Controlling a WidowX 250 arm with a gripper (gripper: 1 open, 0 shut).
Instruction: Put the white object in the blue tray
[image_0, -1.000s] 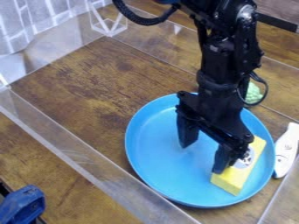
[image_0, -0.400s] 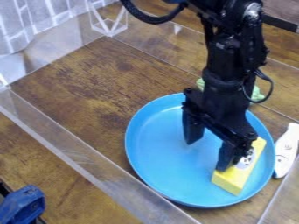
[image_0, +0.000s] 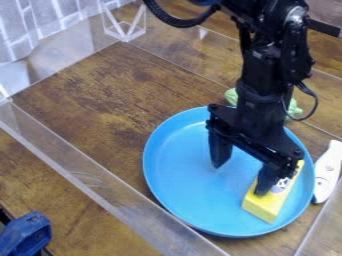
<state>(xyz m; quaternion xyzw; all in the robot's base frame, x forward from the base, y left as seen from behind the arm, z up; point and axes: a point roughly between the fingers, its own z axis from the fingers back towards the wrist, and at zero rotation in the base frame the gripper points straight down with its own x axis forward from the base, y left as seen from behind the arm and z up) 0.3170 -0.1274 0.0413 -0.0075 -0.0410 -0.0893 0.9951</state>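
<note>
The blue tray (image_0: 187, 175) is a large round dish on the wooden table, near the front right. The white object (image_0: 327, 170) lies on the table just outside the tray's right rim, a slim piece pointing away from me. My black gripper (image_0: 250, 166) hangs straight down over the tray's right half, open, with nothing between its fingers. One finger (image_0: 221, 148) stands over the tray's middle. The other finger (image_0: 282, 176) is down over the top of a yellow block (image_0: 271, 203) that rests in the tray.
Clear plastic walls (image_0: 60, 150) fence the table on the left and front. A green object (image_0: 287, 103) sits behind the arm. A blue thing (image_0: 20, 235) lies outside the wall at the bottom left.
The gripper has rolled slightly about its vertical line, so the fingers stand a little farther right. It stays low over the tray, open. The white object and yellow block have not moved.
</note>
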